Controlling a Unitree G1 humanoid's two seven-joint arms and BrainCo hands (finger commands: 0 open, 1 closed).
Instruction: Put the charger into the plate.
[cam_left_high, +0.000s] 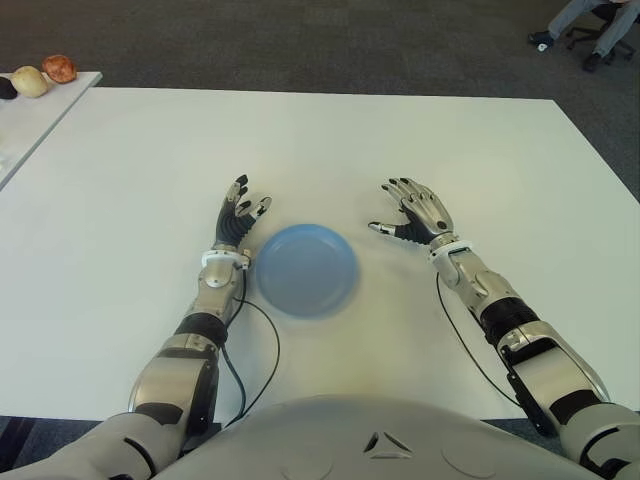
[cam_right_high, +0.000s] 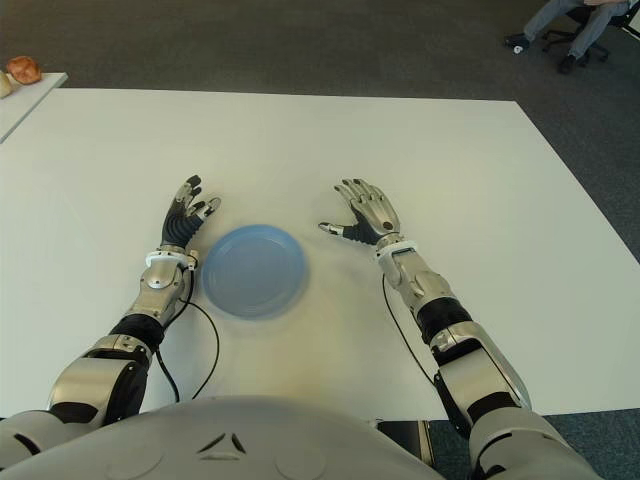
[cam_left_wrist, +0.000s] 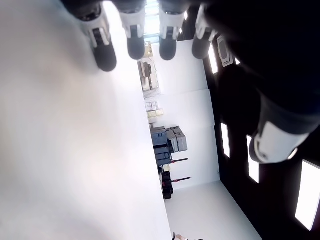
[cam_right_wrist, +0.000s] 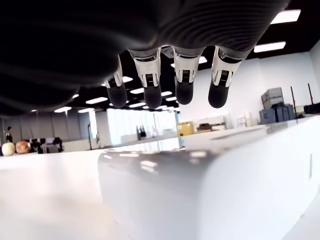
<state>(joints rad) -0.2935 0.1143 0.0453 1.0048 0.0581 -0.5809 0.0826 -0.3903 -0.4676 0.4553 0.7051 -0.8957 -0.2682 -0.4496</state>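
A blue plate (cam_left_high: 305, 268) lies on the white table (cam_left_high: 320, 140) between my two hands. My right hand (cam_left_high: 408, 212) is just right of the plate, palm down with its fingers spread. In the right wrist view a white rounded block, the charger (cam_right_wrist: 200, 190), sits close beneath those fingers (cam_right_wrist: 150, 85), which do not close on it. The eye views do not show the charger; the hand covers that spot. My left hand (cam_left_high: 243, 210) shows at the plate's left edge, fingers (cam_left_wrist: 135, 35) straight and holding nothing.
A side table (cam_left_high: 40, 110) at the far left carries a few small round items (cam_left_high: 45, 72). A black cable (cam_left_high: 272, 350) loops beside my left forearm. A person's legs and an office chair (cam_left_high: 590, 30) are on the carpet at the far right.
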